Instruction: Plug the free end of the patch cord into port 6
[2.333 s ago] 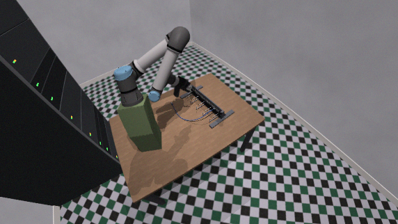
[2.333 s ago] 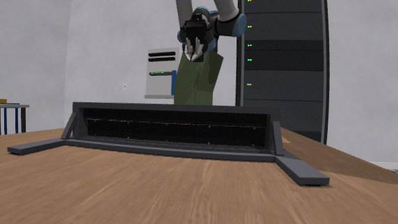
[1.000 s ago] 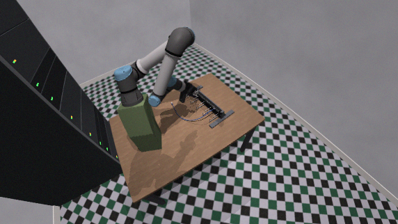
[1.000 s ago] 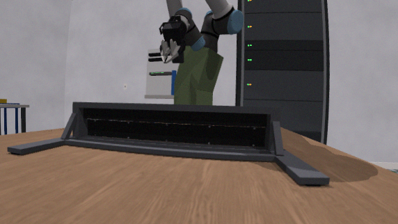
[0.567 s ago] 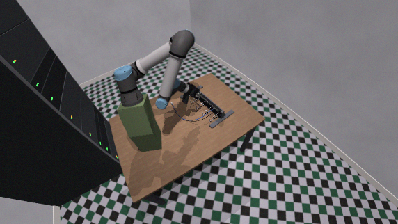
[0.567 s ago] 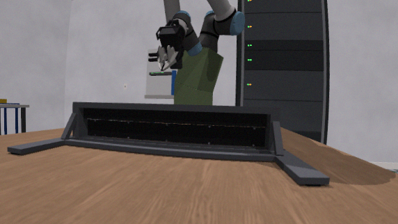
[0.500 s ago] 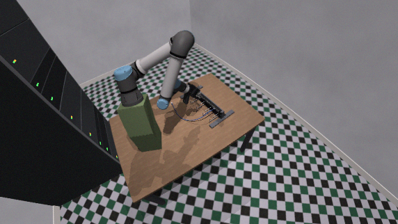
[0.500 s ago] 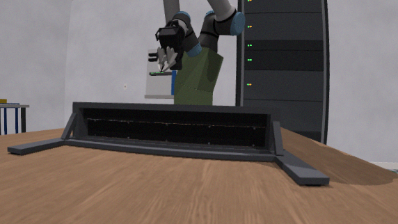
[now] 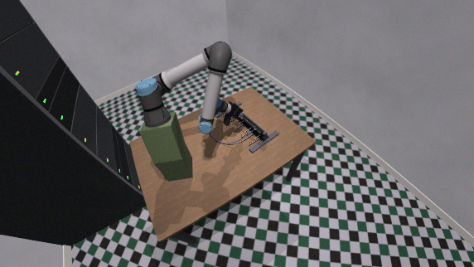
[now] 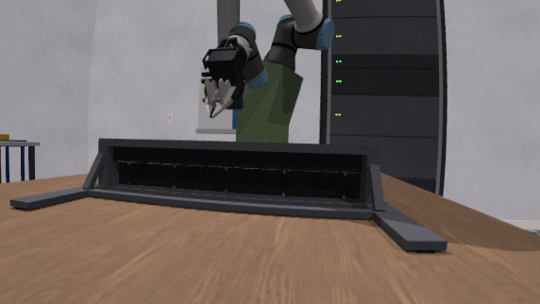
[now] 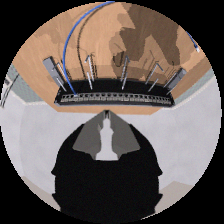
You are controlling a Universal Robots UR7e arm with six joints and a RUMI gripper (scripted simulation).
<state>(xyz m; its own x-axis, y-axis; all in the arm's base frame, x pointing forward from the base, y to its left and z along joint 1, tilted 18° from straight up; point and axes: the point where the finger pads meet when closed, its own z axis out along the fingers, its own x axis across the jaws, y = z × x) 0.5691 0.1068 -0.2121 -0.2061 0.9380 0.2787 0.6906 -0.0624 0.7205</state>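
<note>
Wrist view, L-R: blue cord [image 9: 232, 143] [image 11: 65, 54] runs into rack [image 9: 265, 142] [image 10: 236, 145] [image 11: 107, 87]; pincer [image 9: 240, 112] [image 10: 211, 115] [image 11: 106, 110] closed, nothing gripped; free plug [image 11: 197, 48] apparently far right, over table. Likely pre-grasp: next, open, reach plug, grip it clip-up for port 6.

The rack [image 9: 263, 143] [image 10: 236, 147] [image 11: 116, 103] stands on the table [image 9: 191, 207] [image 10: 278, 264] [image 11: 37, 35] — the pedestal [image 9: 166, 145] [image 10: 264, 101] behind it, in the exterior view.

Server room or lab; tall equipment cabinet [image 9: 62, 137] [image 10: 384, 115], status lights.
</note>
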